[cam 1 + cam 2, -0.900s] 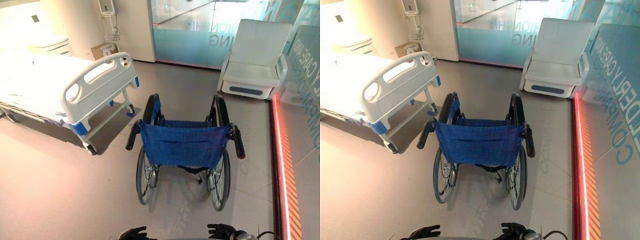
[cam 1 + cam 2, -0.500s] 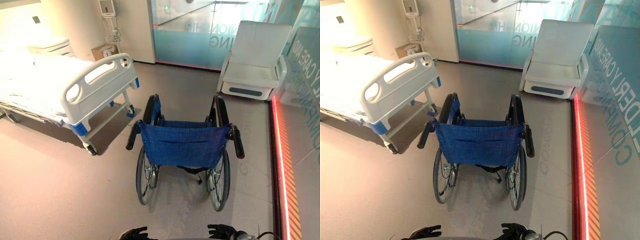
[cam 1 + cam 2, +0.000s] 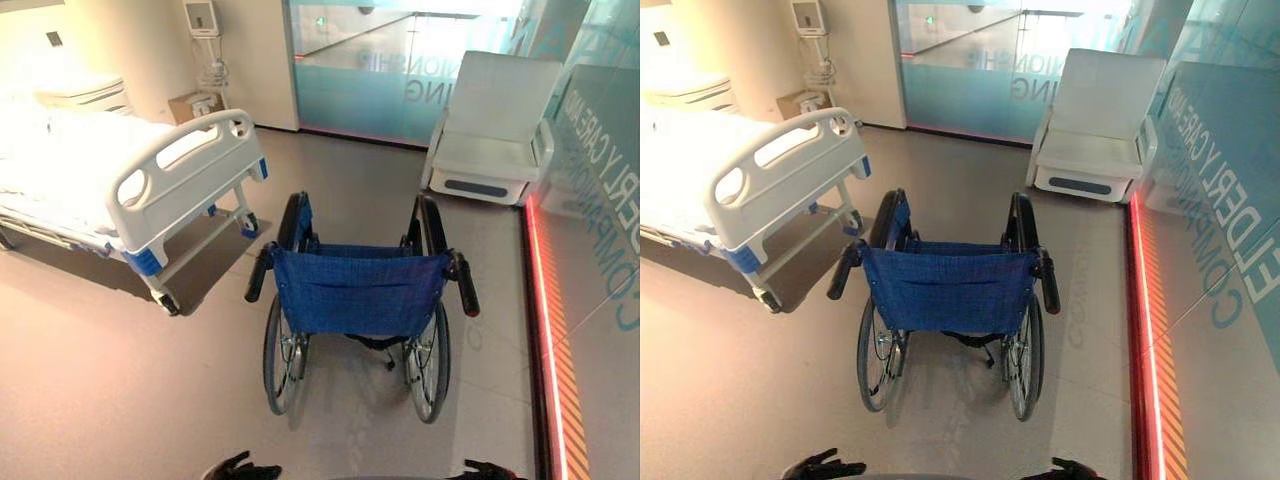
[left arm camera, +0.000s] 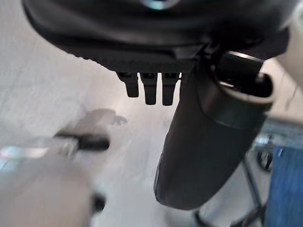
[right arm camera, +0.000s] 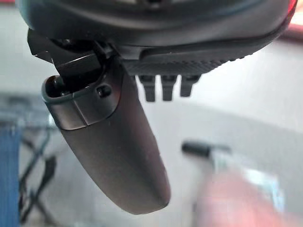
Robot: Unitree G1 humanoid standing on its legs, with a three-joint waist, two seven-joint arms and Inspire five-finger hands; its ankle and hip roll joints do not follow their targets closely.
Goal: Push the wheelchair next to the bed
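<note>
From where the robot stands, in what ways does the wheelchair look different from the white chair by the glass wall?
The wheelchair has a blue fabric back and a dark frame; the white chair is all pale, with a broad solid back. The wheelchair stands on large spoked wheels, the white chair on a low closed base. The wheelchair is near, its back toward the robot; the white chair is farther off and faces the robot. Both are unoccupied.
</note>
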